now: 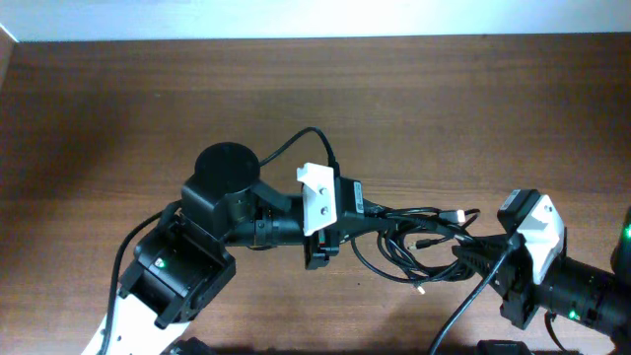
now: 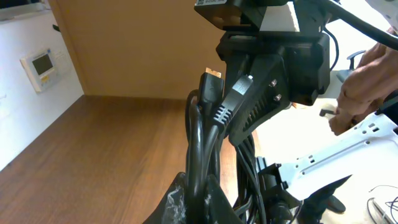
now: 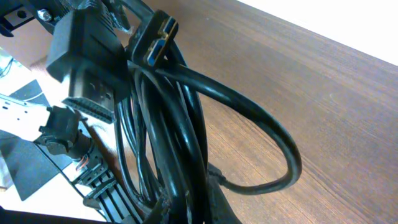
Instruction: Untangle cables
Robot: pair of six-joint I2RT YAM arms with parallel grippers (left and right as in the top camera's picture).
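**Left arm.** The left arm [image 1: 212, 222] comes in from the arm-side edge, left of centre, and points right across the brown wooden surface [image 1: 118, 99]. The left fingers [image 1: 367, 210] are clenched on the left end of the cables [image 1: 414, 242]. In the left wrist view, several black strands rise straight out of the closed grip.

**Cables.** The cables form a tangled bundle of thin black cords between the two arms. The bundle is right of the surface's centre and nearer the arm-side edge than the far edge.
- Its loops spread toward the arm-side edge, where a pale tip [image 1: 421, 289] pokes out.
- A light-tipped plug [image 1: 455, 214] shows on the far side of the bundle.
- In the left wrist view, a black plug with a gold-coloured tip [image 2: 212, 84] stands upright at the top of the gripped strands.
- In the right wrist view, a blue-faced plug [image 3: 155, 40] sits at the top of the strands.
- In that same view, one thicker cord bows out in a wide loop [image 3: 273, 143] above the wood.

The bundle hangs clear of the surface.

**Right arm.** The right arm [image 1: 582, 296] enters from the arm-side right corner and points left. The right fingers [image 1: 471, 258] are clenched on the right side of the bundle — the right wrist view shows the cords running down into the closed grip. The two sets of fingers face each other, near one another, with the bundle strung between them.
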